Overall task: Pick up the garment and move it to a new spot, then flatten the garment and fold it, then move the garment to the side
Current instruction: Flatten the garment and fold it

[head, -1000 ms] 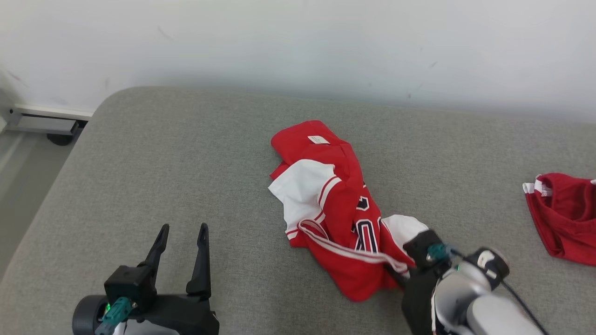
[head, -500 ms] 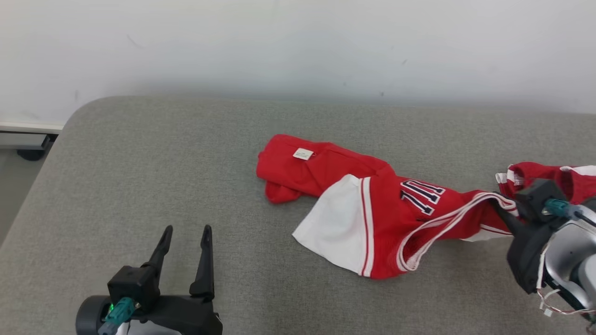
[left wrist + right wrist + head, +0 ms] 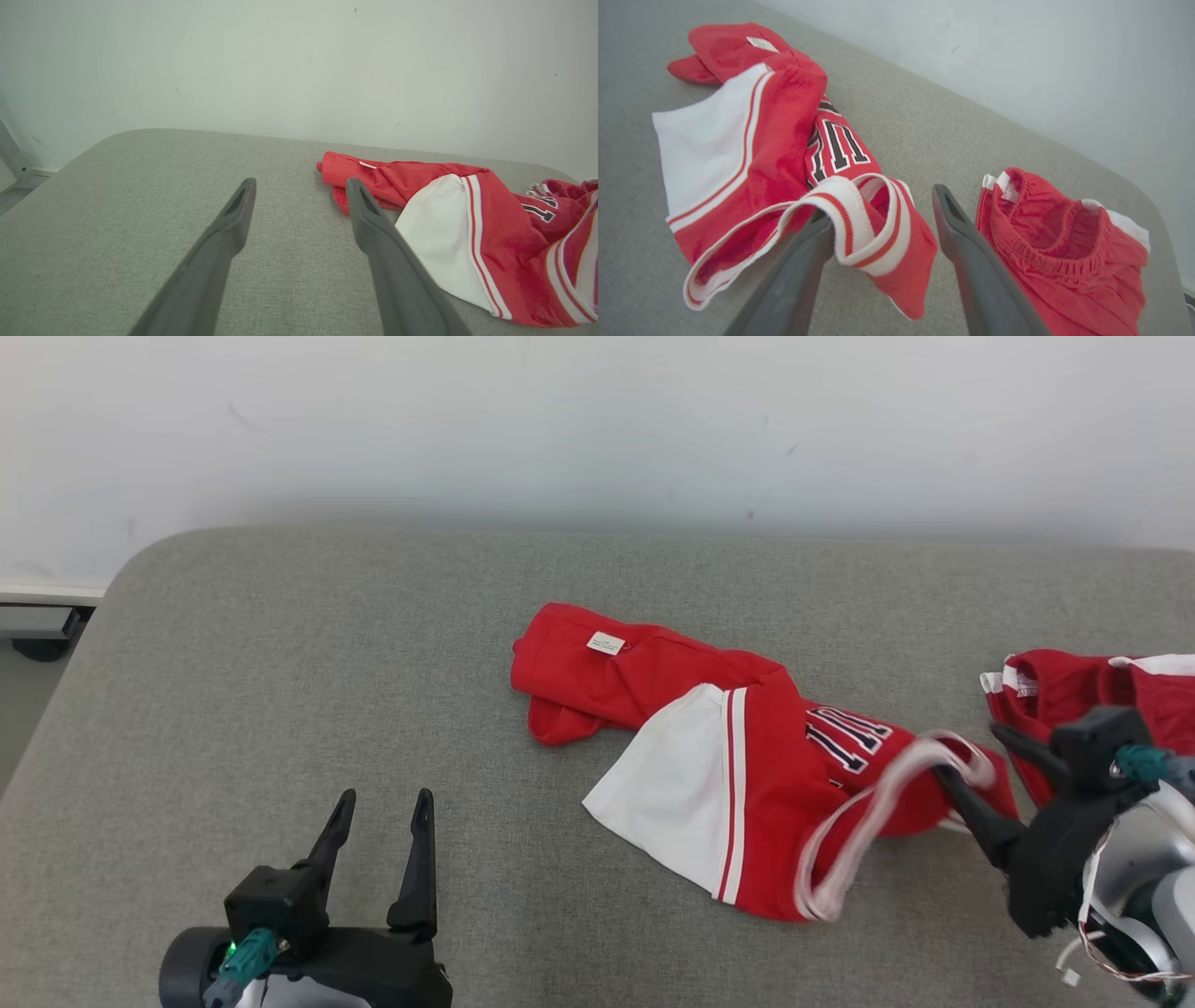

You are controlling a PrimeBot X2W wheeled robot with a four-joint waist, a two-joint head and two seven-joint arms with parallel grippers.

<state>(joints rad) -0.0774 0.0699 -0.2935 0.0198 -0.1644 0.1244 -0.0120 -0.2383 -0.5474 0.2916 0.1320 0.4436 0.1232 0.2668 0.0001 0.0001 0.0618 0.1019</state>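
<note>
The jersey (image 3: 747,775) lies rumpled mid-pad, running from its tagged end at 10 o'clock to a bunched end at 4 o'clock. A white panel is turned up and the number is half buried. I'd judge you are at the close of the first step, setting it on its new spot. Flattening, folding and moving it aside are all still to do.

At the 4 o'clock end your right pincer (image 3: 966,751) is spread and clamps nothing. The striped trim (image 3: 850,200) hangs looped over one finger (image 3: 803,261), so clear that snag before you pull away.

Red shorts (image 3: 1074,700) sit just beside that end at 3 o'clock, close enough to get caught up when you spread the jersey.

Your left pincer (image 3: 385,795) hangs released at 8 o'clock, apart from the cloth, over bare pad (image 3: 280,663).
</note>
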